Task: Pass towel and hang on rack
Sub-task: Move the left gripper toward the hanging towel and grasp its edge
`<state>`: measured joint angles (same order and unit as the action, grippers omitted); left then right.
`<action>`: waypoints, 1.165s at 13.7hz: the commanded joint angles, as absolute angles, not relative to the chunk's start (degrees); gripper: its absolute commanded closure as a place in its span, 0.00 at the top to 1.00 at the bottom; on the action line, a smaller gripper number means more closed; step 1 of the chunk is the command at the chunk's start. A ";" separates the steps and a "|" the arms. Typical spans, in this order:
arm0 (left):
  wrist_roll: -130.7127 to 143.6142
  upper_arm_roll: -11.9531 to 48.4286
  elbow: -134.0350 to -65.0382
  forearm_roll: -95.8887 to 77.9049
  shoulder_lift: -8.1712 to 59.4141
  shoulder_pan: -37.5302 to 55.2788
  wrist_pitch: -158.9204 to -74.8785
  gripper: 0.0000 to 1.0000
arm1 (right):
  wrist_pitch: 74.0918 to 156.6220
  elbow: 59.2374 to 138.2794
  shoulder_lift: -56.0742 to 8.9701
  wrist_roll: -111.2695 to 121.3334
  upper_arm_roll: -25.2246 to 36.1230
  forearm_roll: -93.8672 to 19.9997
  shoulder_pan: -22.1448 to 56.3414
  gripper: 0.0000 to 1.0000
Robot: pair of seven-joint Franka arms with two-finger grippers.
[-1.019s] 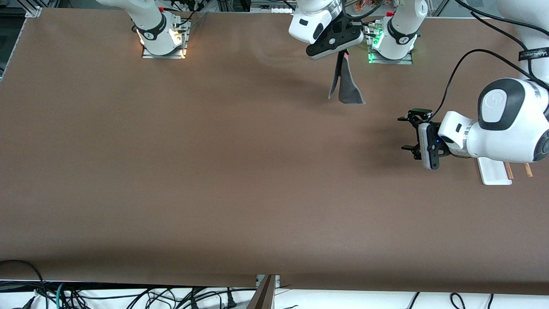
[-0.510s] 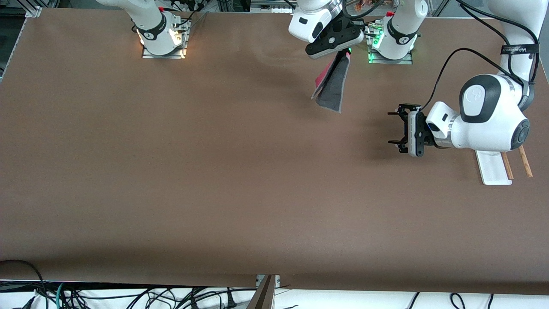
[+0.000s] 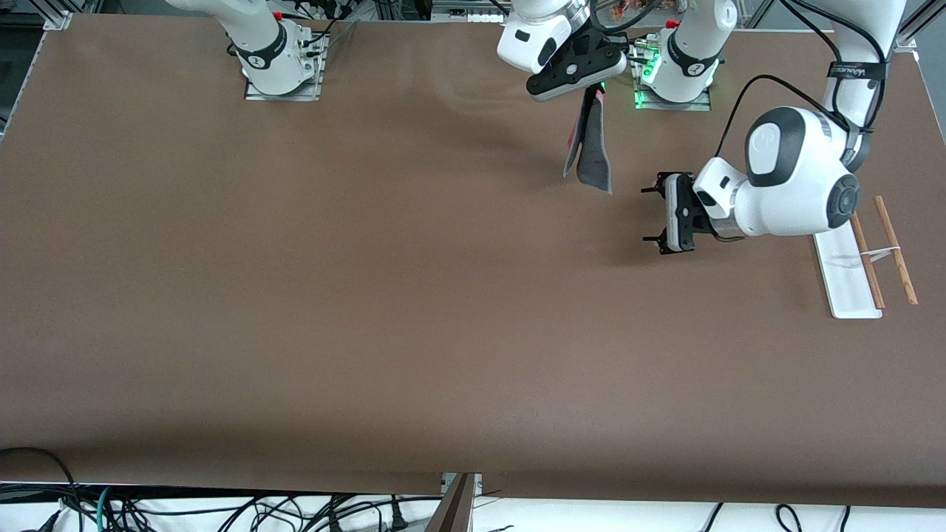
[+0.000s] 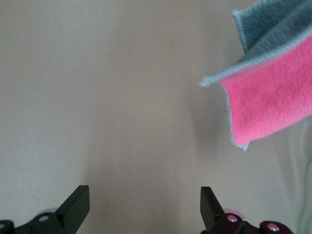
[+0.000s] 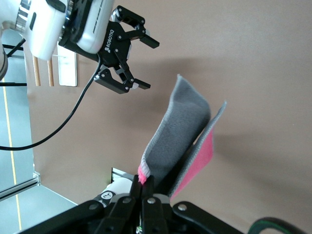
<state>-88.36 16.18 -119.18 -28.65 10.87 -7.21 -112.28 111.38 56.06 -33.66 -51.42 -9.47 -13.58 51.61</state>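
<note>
Brown table (image 3: pixel 295 295): right claw (image 5: pixel 141 187) pinches towel (image 3: pixel 591 151) hanging; left claw (image 3: pixel 654 214) wide, beside towel.

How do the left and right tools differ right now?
The right tool is shut on the towel; the left tool is open and empty. The right tool points down, dangling the towel over the table; the left tool points mostly down, tilted toward the towel, apart from it. Both are black two-finger tools.
</note>
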 commanded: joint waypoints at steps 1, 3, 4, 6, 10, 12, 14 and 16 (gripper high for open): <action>-101.11 16.08 -121.55 -33.74 8.18 -7.91 -113.73 1.00 | 111.27 53.96 -34.72 -52.03 -9.84 -14.50 51.59 0.00; -107.73 16.08 -122.43 -36.81 7.30 -8.09 -113.82 1.00 | 111.36 53.96 -34.72 -52.03 -9.84 -14.50 51.59 0.00; -110.02 16.08 -122.69 -38.22 7.21 -8.09 -113.91 1.00 | 111.36 53.96 -34.72 -52.03 -9.84 -14.50 51.59 0.00; -112.31 16.17 -122.70 -44.18 7.12 -8.00 -113.73 1.00 | 111.27 53.96 -34.72 -52.03 -9.84 -14.50 51.59 0.00; -121.62 17.40 -123.66 -55.88 5.46 -7.91 -111.01 0.99 | 111.27 53.96 -34.72 -52.03 -9.76 -14.50 51.59 0.00; -122.08 17.49 -124.45 -56.34 5.10 -7.91 -109.26 1.00 | 111.27 53.96 -34.72 -52.03 -9.76 -14.50 51.50 0.00; -122.34 17.49 -125.06 -56.43 4.57 -7.91 -106.80 1.00 | 111.27 53.96 -34.72 -52.03 -9.76 -14.50 51.50 0.00; -122.43 17.67 -125.94 -56.43 3.43 -7.82 -105.83 1.00 | 111.27 53.96 -34.63 -52.03 -9.76 -14.50 51.50 0.00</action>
<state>-119.18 17.42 -123.34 -54.43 6.37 -7.36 -107.09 111.42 56.06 -33.66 -51.47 -9.47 -13.59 51.60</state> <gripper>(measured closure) 0.000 0.982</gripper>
